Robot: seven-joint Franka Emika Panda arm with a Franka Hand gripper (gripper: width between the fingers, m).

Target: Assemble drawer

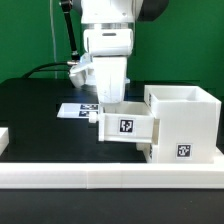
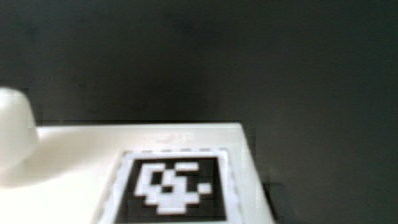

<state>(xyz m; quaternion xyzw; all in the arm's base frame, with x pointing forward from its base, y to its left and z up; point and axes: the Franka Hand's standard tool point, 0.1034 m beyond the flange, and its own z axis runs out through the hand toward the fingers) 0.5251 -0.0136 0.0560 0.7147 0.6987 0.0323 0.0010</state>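
A: Tool (image 1: 112, 103) fingertips? Can't see them, they drop behind the tray (image 1: 127, 126) wall. Closed, most likely on the tray.

B: Same, closed. Wrist view is blurred. The tag (image 2: 173, 186) runs off the picture edge, pattern still clear.

A: White rounded blob (image 2: 16, 135) at the wrist picture's edge, cut off, can't tell what it is.

B: Casing (image 1: 186, 122) hides part of the tray's far end. Marker board (image 1: 76, 109) is partly behind the tray, tags too small to read.
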